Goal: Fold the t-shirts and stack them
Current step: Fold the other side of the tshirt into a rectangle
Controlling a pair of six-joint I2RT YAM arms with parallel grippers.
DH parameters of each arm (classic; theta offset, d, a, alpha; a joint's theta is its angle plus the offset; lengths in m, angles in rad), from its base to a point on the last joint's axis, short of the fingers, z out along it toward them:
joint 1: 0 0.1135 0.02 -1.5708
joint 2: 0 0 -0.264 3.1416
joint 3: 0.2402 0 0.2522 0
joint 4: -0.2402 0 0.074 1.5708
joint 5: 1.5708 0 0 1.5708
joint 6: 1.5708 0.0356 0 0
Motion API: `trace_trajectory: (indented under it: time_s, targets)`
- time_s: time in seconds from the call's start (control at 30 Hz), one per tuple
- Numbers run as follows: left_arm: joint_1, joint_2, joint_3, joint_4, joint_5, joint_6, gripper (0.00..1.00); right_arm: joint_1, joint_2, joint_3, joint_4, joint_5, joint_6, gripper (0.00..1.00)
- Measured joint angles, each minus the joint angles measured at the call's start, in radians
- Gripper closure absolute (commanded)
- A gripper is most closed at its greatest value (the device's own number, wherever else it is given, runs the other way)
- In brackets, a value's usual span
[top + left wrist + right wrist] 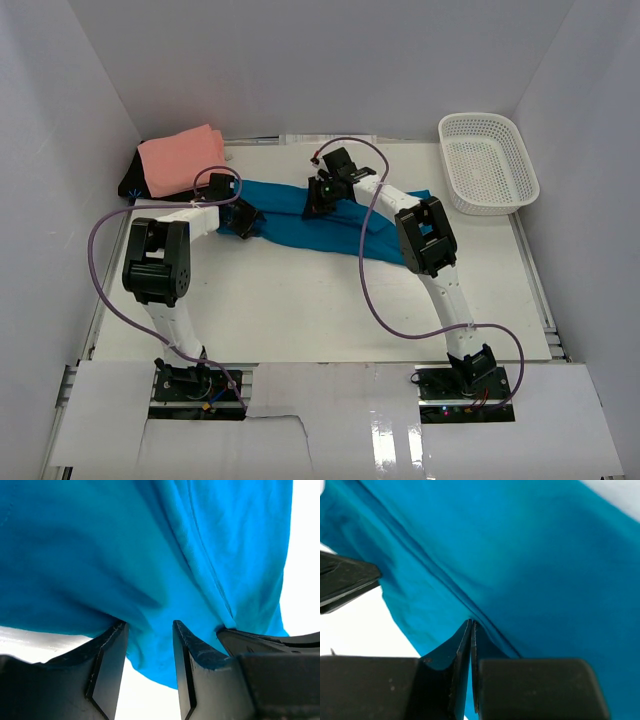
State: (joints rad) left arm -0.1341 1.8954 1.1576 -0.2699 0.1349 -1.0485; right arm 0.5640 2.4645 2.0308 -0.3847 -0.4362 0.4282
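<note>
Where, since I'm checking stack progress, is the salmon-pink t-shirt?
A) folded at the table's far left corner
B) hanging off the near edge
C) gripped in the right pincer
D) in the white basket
A: the salmon-pink t-shirt lies folded at the far left corner, away from the white basket at far right.

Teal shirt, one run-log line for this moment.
teal shirt: bunched on table | right claw: shut on it | left claw: part shut at edge | pink shirt: folded aside

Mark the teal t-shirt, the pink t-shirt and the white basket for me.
teal t-shirt (285, 208), top view, spread cloth left of its centre.
pink t-shirt (180, 158), top view, middle of the folded top face.
white basket (487, 165), top view, bare mesh floor.
</note>
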Motion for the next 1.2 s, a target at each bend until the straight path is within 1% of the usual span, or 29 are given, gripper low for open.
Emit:
trace_trajectory:
  time_s: [0.23, 0.4, 0.6, 0.73, 0.83, 0.97, 1.0, 1.03, 1.1, 1.13, 1.2]
  targets:
    - [0.000, 0.002, -0.002, 0.009, 0.000, -0.001, 0.48, -0.010, 0.050, 0.071, 0.005, 0.048, 0.010, 0.92]
    - [0.000, -0.010, -0.014, 0.012, -0.006, 0.009, 0.48, -0.040, 0.071, 0.121, 0.021, 0.076, 0.018, 0.91]
    - [0.000, -0.043, -0.031, -0.041, -0.067, 0.039, 0.47, -0.085, 0.071, 0.130, 0.067, 0.083, 0.039, 0.88]
    - [0.011, -0.056, -0.036, -0.071, -0.087, 0.053, 0.47, -0.100, 0.042, 0.053, 0.100, 0.083, 0.041, 0.87]
    - [0.019, -0.061, -0.035, -0.089, -0.092, 0.062, 0.47, -0.097, 0.002, -0.029, 0.104, 0.082, 0.036, 0.85]
    - [0.022, -0.084, -0.055, -0.106, -0.101, 0.076, 0.47, -0.091, -0.089, -0.131, 0.098, 0.076, 0.020, 0.82]
    - [0.022, -0.094, -0.066, -0.110, -0.103, 0.080, 0.47, -0.090, -0.119, -0.152, 0.096, 0.075, 0.011, 0.81]
    - [0.022, -0.107, -0.080, -0.115, -0.106, 0.084, 0.47, -0.088, -0.150, -0.171, 0.096, 0.075, 0.004, 0.78]
    - [0.022, -0.133, -0.110, -0.120, -0.110, 0.092, 0.47, -0.087, -0.229, -0.209, 0.095, 0.075, -0.015, 0.69]
    - [0.023, -0.147, -0.126, -0.121, -0.111, 0.096, 0.47, -0.087, -0.268, -0.220, 0.095, 0.076, -0.026, 0.61]
    - [0.024, -0.174, -0.157, -0.119, -0.110, 0.101, 0.47, -0.089, -0.352, -0.235, 0.093, 0.075, -0.053, 0.54]
